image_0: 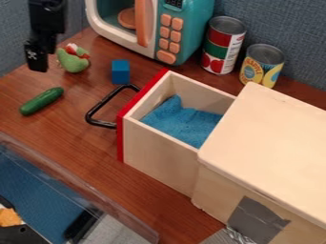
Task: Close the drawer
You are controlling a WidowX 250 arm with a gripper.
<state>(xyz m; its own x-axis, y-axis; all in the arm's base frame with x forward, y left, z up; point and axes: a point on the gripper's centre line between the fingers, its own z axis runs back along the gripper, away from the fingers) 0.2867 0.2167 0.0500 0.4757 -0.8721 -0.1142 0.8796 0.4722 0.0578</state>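
Observation:
My gripper [38,55] hangs at the upper left, above the table and clear of the drawer. The wooden drawer [159,155] stands pulled out to the left from its box [270,145], with a blue cloth [181,121] lying inside. Its front is red, and a black handle [102,107] sticks out from that front toward the left. There is a wide gap between my gripper and the handle.
A green cucumber [42,101], a green plush toy [73,60] and a blue block [120,72] lie left of the drawer. Behind are a toy microwave [168,33] and two cans [223,45]. A clear bin edge [83,188] is at lower left.

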